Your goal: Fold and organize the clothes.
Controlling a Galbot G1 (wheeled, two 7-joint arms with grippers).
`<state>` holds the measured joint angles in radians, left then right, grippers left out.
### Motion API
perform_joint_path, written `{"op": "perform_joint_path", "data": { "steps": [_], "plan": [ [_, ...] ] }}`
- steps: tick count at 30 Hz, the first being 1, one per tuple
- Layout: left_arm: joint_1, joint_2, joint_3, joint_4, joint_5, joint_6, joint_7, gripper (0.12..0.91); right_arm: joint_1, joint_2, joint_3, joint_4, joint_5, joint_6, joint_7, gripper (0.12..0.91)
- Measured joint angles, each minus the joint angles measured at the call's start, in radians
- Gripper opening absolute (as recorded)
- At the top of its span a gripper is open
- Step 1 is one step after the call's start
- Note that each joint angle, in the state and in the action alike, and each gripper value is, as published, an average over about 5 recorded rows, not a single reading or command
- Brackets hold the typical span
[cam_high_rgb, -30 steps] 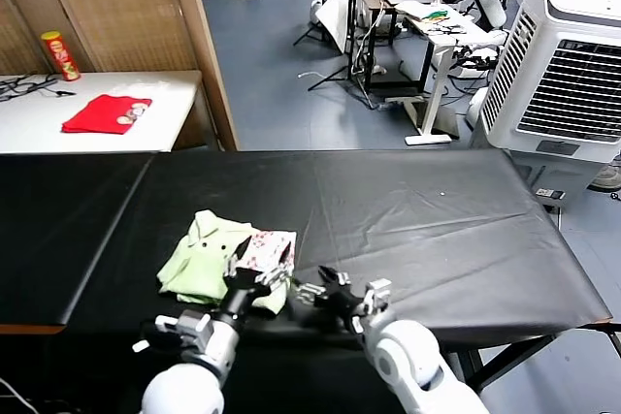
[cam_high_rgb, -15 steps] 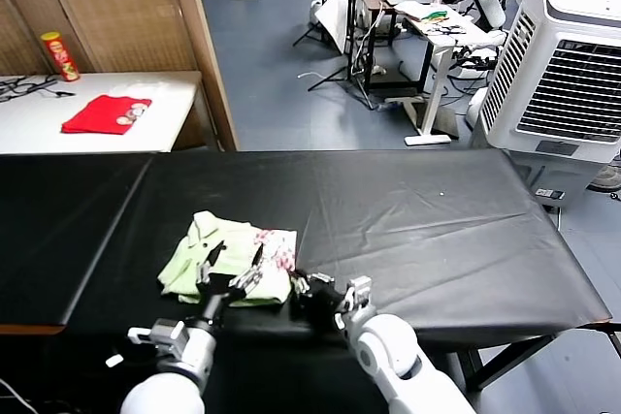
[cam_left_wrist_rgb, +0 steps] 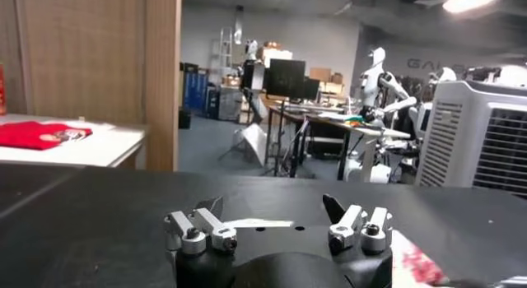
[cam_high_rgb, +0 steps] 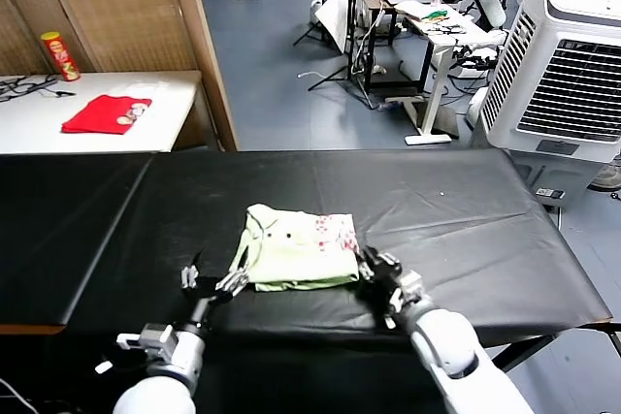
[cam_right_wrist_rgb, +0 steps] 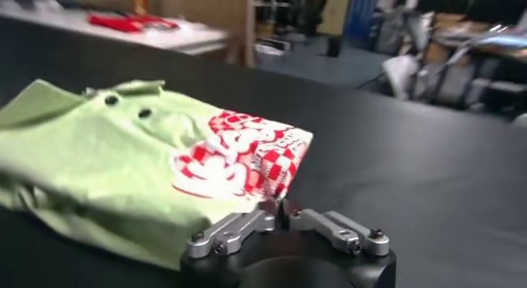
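Observation:
The pale green shirt (cam_high_rgb: pixel 291 254) lies folded in a flat rectangle on the black table (cam_high_rgb: pixel 466 210), its red-and-white print patch (cam_high_rgb: pixel 330 230) at the right end. In the right wrist view the shirt (cam_right_wrist_rgb: pixel 115 158) shows its collar, two dark buttons and the patch. My right gripper (cam_high_rgb: pixel 373 272) is at the shirt's right edge, and its jaws (cam_right_wrist_rgb: pixel 280 211) are drawn together on the fabric's corner beside the patch. My left gripper (cam_high_rgb: pixel 215 278) stands open just left of the shirt, well above the table, with nothing between its fingers (cam_left_wrist_rgb: pixel 272 209).
A white side table (cam_high_rgb: pixel 165 118) at the back left holds a red folded cloth (cam_high_rgb: pixel 105 113) and a tall can (cam_high_rgb: pixel 60 55). A wooden partition (cam_high_rgb: pixel 206 55) stands behind it. A white air cooler (cam_high_rgb: pixel 568 75) stands at the right. The table's front edge runs just below both grippers.
The shirt has slid right to the table's middle, drawn along by my right gripper, and now lies flatter. My left gripper stayed open and now stands left of the shirt.

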<state>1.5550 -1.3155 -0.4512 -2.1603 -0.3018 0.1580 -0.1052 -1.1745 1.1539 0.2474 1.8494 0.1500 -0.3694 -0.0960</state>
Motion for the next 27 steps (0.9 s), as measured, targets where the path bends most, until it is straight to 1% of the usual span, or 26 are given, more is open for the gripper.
{"op": "perform_joint_path", "data": {
  "steps": [1,2,5,6,8,11,14,22,27],
  "plan": [
    [0.0,-0.001,-0.002,0.003,0.0,-0.002,-0.001,0.798,-0.011,-0.009,0.008,0.019,0.006,0.006,-0.007,0.508],
    [0.0,-0.002,-0.003,0.006,-0.001,-0.003,-0.002,0.798,-0.02,-0.017,0.014,0.039,0.015,0.012,-0.015,0.574],
    [0.002,-0.003,-0.01,0.009,-0.002,-0.007,-0.004,0.798,-0.037,-0.029,0.02,0.102,0.055,0.021,-0.031,0.719],
    [0.002,-0.004,-0.013,0.009,-0.002,-0.009,-0.005,0.798,-0.036,-0.03,0.018,0.118,0.069,0.02,-0.032,0.751],
    [0.001,-0.004,-0.02,0.007,-0.002,-0.012,-0.007,0.798,-0.028,-0.025,0.008,0.141,0.088,0.016,-0.028,0.786],
    [-0.006,-0.004,-0.037,-0.002,0.0,-0.016,-0.016,0.798,0.007,-0.008,-0.024,0.144,0.085,0.01,-0.02,0.797],
    [-0.012,0.001,-0.061,-0.014,-0.005,-0.017,-0.027,0.798,0.068,0.025,-0.083,0.111,0.062,0.011,-0.016,0.798],
    [0.013,0.012,-0.159,-0.026,-0.012,-0.025,-0.03,0.798,0.279,0.147,-0.281,-0.09,0.028,0.01,0.005,0.798],
    [0.031,-0.002,-0.187,-0.025,0.006,-0.038,-0.029,0.798,0.363,0.21,-0.369,-0.19,-0.016,-0.025,0.008,0.798]
  ]
}}
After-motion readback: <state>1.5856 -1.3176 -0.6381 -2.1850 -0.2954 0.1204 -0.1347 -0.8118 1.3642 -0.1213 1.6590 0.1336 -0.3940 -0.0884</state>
